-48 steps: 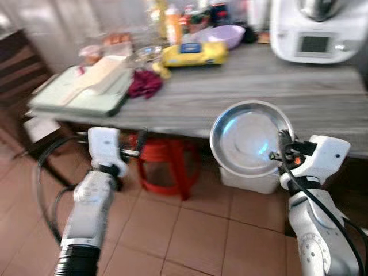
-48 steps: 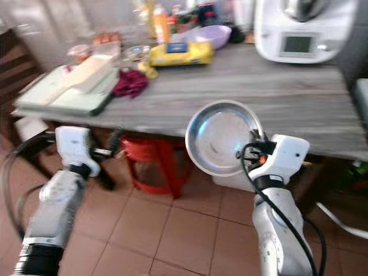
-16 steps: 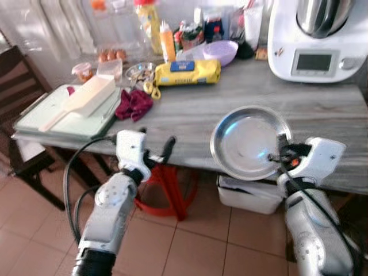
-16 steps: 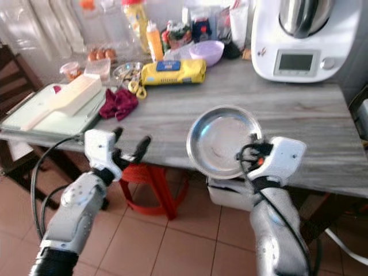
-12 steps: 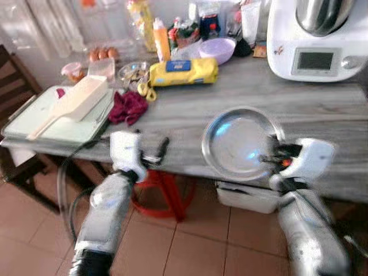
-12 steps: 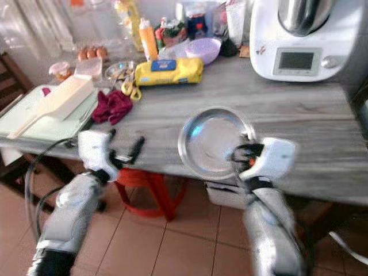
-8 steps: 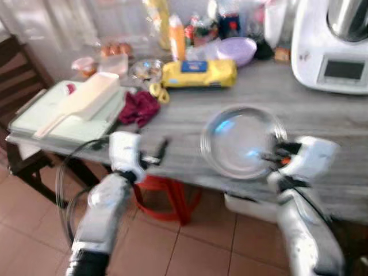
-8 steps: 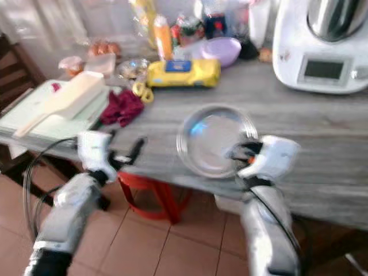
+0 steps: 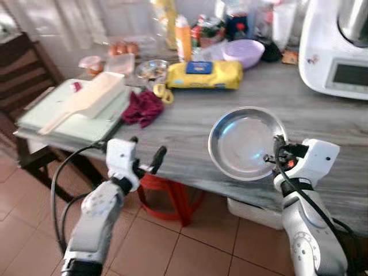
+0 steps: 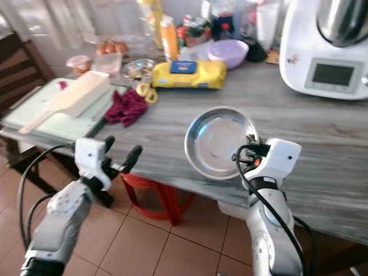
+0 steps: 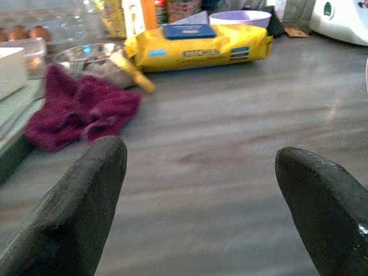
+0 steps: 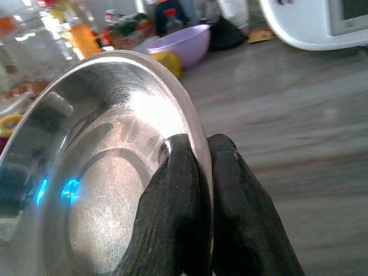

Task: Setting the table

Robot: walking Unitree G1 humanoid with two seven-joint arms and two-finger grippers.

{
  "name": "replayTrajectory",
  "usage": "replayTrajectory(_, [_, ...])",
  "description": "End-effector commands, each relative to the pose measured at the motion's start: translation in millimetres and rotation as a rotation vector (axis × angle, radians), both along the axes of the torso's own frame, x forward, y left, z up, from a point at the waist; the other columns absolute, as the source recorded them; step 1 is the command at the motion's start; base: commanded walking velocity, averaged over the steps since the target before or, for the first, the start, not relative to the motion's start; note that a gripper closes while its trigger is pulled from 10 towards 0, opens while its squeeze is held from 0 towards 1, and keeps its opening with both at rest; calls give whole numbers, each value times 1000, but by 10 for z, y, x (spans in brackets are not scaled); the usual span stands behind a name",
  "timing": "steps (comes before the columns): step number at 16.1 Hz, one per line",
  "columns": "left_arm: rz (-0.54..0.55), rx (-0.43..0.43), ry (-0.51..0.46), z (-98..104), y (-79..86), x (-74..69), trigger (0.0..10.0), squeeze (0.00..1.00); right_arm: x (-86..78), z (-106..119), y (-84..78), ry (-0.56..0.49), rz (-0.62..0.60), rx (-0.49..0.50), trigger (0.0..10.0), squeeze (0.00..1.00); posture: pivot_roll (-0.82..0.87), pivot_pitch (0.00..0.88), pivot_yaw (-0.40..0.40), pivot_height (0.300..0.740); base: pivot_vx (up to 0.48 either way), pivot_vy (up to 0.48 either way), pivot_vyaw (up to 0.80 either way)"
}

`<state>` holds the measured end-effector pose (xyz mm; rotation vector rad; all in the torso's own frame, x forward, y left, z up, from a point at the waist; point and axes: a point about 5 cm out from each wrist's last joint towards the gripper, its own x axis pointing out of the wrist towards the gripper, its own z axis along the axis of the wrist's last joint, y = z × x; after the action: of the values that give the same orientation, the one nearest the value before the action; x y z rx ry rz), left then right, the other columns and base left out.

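Right wrist view: fingers (image 12: 190, 190) pinch steel plate (image 12: 109, 167) rim; left gripper (image 9: 144, 161) fingers wide above table (image 9: 190, 129).

The steel plate (image 9: 247, 142) is shiny silver, with a small blue glint on its inner face. The surface (image 9: 322, 115) is grey with a streaked wood-grain pattern. A crumpled cloth (image 9: 142, 107) is dark magenta. The soft packet (image 9: 204, 74) is bright yellow with a blue label. The bowl (image 9: 242, 52) behind it is pale lilac, and the squeeze bottle (image 9: 183, 38) is orange. The tray (image 9: 69, 118) is pale green, carrying a cream scoop (image 9: 86, 101). The kitchen machine (image 9: 339, 54) is white with a grey screen. The stool (image 9: 172, 198) is red; the floor (image 9: 190, 253) tiles are terracotta. The right tool's fingers (image 12: 181, 190) are black.
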<state>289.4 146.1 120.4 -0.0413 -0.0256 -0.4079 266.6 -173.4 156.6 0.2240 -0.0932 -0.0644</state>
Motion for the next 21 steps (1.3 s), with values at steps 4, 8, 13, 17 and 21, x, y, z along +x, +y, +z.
replayTrajectory(4, [-151,31,37,16,75,-157,10000,0,74,7,-17,3,-39,29,10000,0,-156,123,140,740,0,0,0])
replayTrajectory(8, [-354,64,52,72,-13,-269,10000,0,263,-70,-32,63,-80,118,10000,0,-145,120,138,740,0,0,0])
replayTrajectory(13, [-381,66,57,80,-13,-304,10000,0,352,-215,143,133,-26,245,10000,0,-134,106,134,740,0,0,0])
replayTrajectory(17, [-393,61,57,72,-57,-327,10000,0,376,-292,203,173,-24,304,10000,0,-138,105,130,740,0,0,0])
replayTrajectory(21, [-387,66,55,74,-62,-312,10000,0,376,-297,110,211,-100,283,10000,1000,-140,105,129,740,0,0,0])
